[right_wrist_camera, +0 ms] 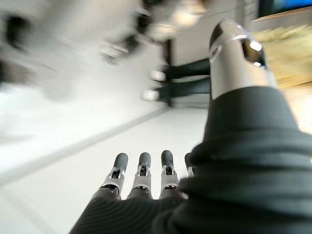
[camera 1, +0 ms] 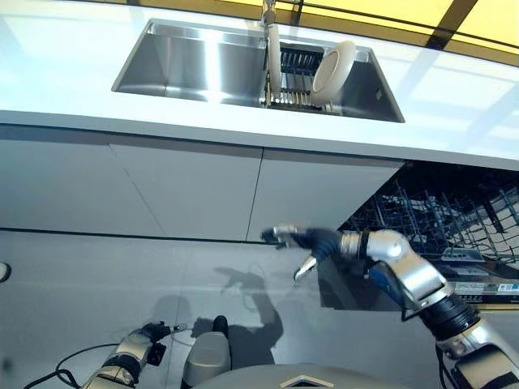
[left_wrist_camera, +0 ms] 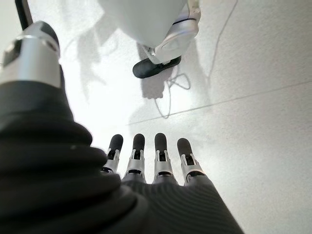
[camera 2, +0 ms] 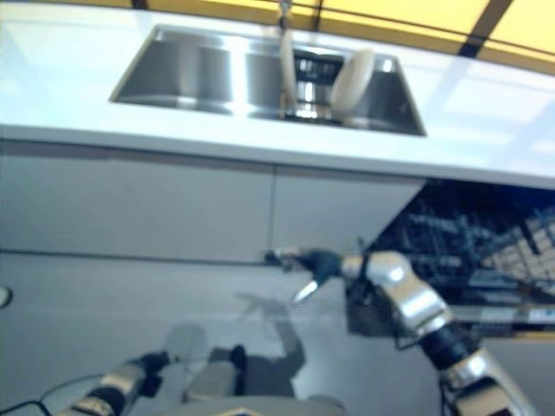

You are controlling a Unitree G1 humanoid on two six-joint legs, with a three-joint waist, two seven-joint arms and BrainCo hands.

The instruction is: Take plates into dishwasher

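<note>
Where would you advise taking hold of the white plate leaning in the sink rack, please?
Probably at its upper rim. The plate stands nearly on edge in the rack, its lower edge down between the bars, so a hand coming from above could pinch that free edge.

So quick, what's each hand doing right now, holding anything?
Left hand: open, fingers straight, holding nothing, low over the floor.
Right hand: open, empty, raised in front of the cabinet.

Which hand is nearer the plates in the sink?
Right. The right hand is raised below the counter, under the plates; the left hand hangs low near the floor.
</note>
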